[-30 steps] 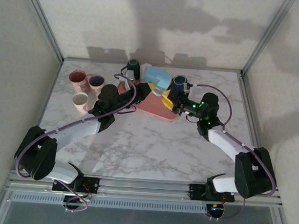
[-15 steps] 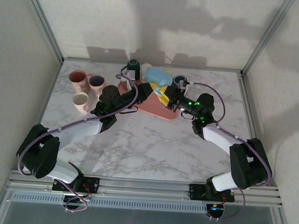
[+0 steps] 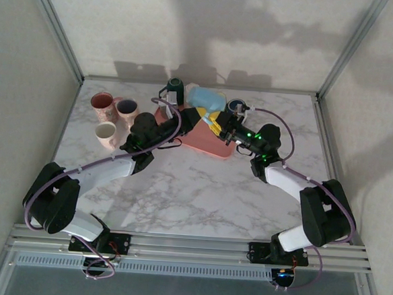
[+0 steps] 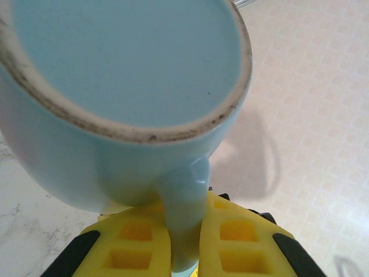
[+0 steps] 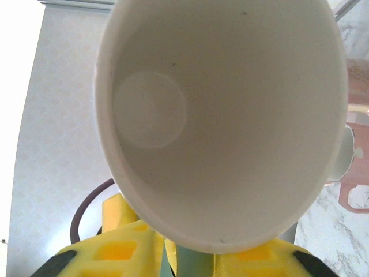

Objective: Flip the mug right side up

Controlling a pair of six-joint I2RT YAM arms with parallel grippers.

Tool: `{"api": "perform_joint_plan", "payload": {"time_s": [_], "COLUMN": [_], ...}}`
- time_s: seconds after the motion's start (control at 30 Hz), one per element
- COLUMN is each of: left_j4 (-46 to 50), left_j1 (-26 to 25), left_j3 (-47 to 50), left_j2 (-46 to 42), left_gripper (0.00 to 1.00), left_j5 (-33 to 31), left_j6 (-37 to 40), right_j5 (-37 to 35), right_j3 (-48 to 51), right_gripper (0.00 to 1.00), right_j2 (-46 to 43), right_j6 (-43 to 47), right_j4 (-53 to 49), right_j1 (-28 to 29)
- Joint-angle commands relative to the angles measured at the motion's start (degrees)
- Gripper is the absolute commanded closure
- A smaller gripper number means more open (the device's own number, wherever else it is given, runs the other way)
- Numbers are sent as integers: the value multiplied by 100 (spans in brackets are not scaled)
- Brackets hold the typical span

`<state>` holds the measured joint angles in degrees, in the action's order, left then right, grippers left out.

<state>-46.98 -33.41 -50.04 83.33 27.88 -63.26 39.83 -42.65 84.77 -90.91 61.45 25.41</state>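
My left gripper pinches the light blue mug by its handle, and my right gripper is closing on the handle too. The mug is sideways between them, at the marble table's twelve o'clock, over a pink mat.

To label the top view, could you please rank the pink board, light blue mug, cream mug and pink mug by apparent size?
1. pink board, though partly hidden
2. light blue mug
3. pink mug and cream mug look about alike; I would not rank them.
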Motion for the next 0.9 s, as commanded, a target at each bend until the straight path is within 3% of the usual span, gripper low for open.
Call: {"api": "perform_joint_plan", "payload": {"time_s": [0.0, 0.3, 0.37, 0.5, 0.73, 0.87], "left_j4": [-530, 24, 198, 480, 786, 1014], "left_j1": [-118, -123, -124, -126, -137, -137], "left_j3": [42, 302, 302, 237, 115, 59], "left_j2": [-93, -221, -216, -162, -89, -195], "left_gripper": [100, 100, 91, 60, 52, 50], "left_j5": [300, 240, 226, 262, 297, 268], "left_j6": [-13, 214, 292, 431, 554, 753], "right_j5": [-244, -210, -188, -166, -173, -275], "right_j3": [-214, -345, -416, -537, -597, -695], "right_gripper": [78, 98, 100, 100, 100, 100], "right_j2": [6, -308, -435, -658, -969, -1319], "right_j6": [176, 958, 1227, 1709, 2239, 2988], "right_j4": [289, -375, -648, -1138, -1733, -2746], "right_j1": [29, -22, -27, -26, -29, -36]}}
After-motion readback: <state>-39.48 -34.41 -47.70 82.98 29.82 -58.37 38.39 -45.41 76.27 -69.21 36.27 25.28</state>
